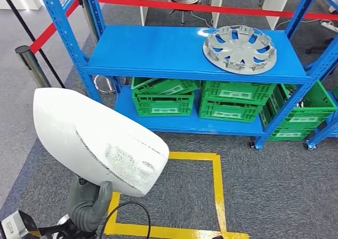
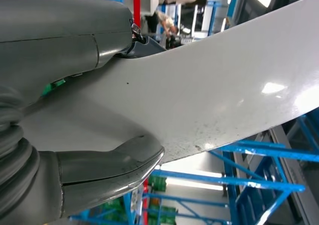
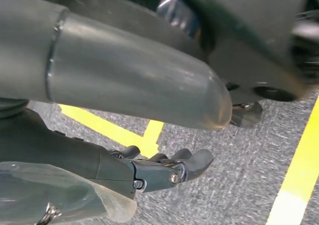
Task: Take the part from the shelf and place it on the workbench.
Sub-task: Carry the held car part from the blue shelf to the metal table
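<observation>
Head view, near left: the left robot hand (image 1: 88, 203) grips a white part (image 1: 97, 141) from below, holding it clear of the floor in front of the shelf (image 1: 159, 51). The left wrist view confirms the hold, with the thumb (image 2: 112, 168) pressed to one face of the shell and darker fingers (image 2: 144, 45) closed over the opposite side. The right robot hand (image 3: 165, 168) hangs low over grey carpet and yellow floor tape (image 3: 112, 130), its fingers loosely apart and holding nothing.

Beyond the part, a yellow square (image 1: 215, 175) is marked on the floor. Farther off, the blue shelf carries a silver hubcap (image 1: 240, 48) on its upper board at right, with green crates (image 1: 199, 99) on the lower level. A red barrier strap (image 1: 207, 7) runs behind the shelf.

Judging by this, the pick is done and the carry is in hand. No counter can be seen from here, so the next move likely calls for turning away from the shelf, finding the counter, and keeping the broad shell level and firmly clamped on the way.
</observation>
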`<move>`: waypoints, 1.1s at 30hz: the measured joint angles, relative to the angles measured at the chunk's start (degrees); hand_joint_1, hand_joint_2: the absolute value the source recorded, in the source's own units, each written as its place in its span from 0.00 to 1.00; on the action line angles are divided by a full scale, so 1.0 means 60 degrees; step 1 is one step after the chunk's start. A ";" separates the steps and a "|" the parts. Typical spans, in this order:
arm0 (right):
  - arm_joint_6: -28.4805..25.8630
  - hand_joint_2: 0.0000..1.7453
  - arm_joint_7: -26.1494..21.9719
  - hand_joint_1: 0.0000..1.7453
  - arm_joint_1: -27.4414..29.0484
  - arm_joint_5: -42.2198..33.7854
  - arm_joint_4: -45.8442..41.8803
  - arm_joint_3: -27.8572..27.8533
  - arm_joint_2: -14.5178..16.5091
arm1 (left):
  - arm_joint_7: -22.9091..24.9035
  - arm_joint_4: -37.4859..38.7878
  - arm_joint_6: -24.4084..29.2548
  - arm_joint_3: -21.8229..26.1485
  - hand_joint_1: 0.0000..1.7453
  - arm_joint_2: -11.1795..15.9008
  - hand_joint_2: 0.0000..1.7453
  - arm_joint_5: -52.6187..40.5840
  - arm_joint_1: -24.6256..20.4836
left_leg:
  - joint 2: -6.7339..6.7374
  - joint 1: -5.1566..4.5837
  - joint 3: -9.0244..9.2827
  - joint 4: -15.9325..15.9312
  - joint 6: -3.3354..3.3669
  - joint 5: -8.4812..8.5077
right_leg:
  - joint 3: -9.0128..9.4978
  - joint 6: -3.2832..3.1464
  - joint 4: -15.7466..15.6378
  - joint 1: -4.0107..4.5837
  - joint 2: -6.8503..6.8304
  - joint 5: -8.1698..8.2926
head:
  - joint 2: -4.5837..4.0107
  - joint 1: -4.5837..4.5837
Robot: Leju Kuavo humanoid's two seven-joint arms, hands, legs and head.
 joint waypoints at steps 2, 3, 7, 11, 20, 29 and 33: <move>0.0005 0.00 0.0003 0.00 0.0000 0.0001 0.0001 0.0000 -0.0005 | 0.0001 -0.0001 -0.0004 0.0027 1.00 -0.0001 1.00 0.0012 -0.0022 | -0.0195 -0.0008 -0.0106 0.0153 -0.0057 -0.0028 | 0.0707 -0.0037 -0.1263 -0.0068 0.0451 0.0390 | 0.0000 -0.0006; 0.0005 0.00 0.0003 0.00 0.0004 0.0002 0.0002 0.0001 -0.0008 | 0.0003 -0.0002 -0.0009 0.0039 1.00 -0.0002 1.00 0.0014 -0.0039 | -0.0288 -0.0005 -0.0184 0.0229 -0.0108 -0.0032 | 0.0903 -0.0055 -0.1618 -0.0088 0.0642 0.0440 | 0.0000 -0.0010; 0.0012 0.00 0.0006 0.00 -0.0001 0.0028 0.0007 -0.0002 -0.0012 | 0.0005 -0.0005 -0.0042 0.0071 1.00 0.0007 1.00 -0.0019 -0.0073 | -0.0549 0.0023 -0.0430 0.0417 -0.0321 -0.0039 | 0.0963 -0.0195 -0.1748 -0.0123 0.0472 0.0426 | 0.0000 -0.0015; 0.0046 0.00 -0.0002 0.00 0.0001 0.0076 0.0007 0.0001 -0.0016 | 0.0000 -0.0007 -0.0053 0.0076 1.00 0.0039 1.00 -0.0032 -0.0136 | 0.0145 0.0082 -0.1288 0.2332 -0.0565 -0.1083 | 0.0968 -0.0325 -0.1790 -0.0152 -0.0091 0.0440 | 0.0000 -0.0154; -0.0059 0.00 -0.0005 0.00 -0.0014 0.0035 0.0005 -0.0005 -0.0017 | 0.0005 -0.0007 -0.0227 0.0085 1.00 0.0084 1.00 0.0011 -0.0168 | 0.0981 0.0042 -0.0345 0.0383 -0.0447 -0.0083 | 0.1022 -0.0110 -0.1764 -0.0062 -0.1082 0.0365 | 0.0000 -0.0146; -0.0155 0.00 -0.0117 0.00 0.0077 0.0088 0.0004 -0.0009 -0.0018 | 0.0006 -0.0007 -0.0474 0.0102 1.00 0.0072 1.00 0.0079 -0.0161 | 0.0022 0.0044 -0.0457 0.0310 -0.0069 0.0081 | -0.0301 0.0005 0.0983 -0.0070 -0.0070 -0.0823 | 0.0000 -0.0035; -0.0178 0.00 -0.0258 0.00 0.0087 0.0118 0.0007 -0.0008 -0.0026 | 0.0005 -0.0007 -0.0533 0.0104 1.00 0.0023 1.00 0.0069 -0.0166 | -0.0493 0.0026 -0.0515 0.0436 -0.0132 0.0073 | 0.0731 -0.0081 -0.1278 -0.0124 0.0621 0.0277 | 0.0000 -0.0036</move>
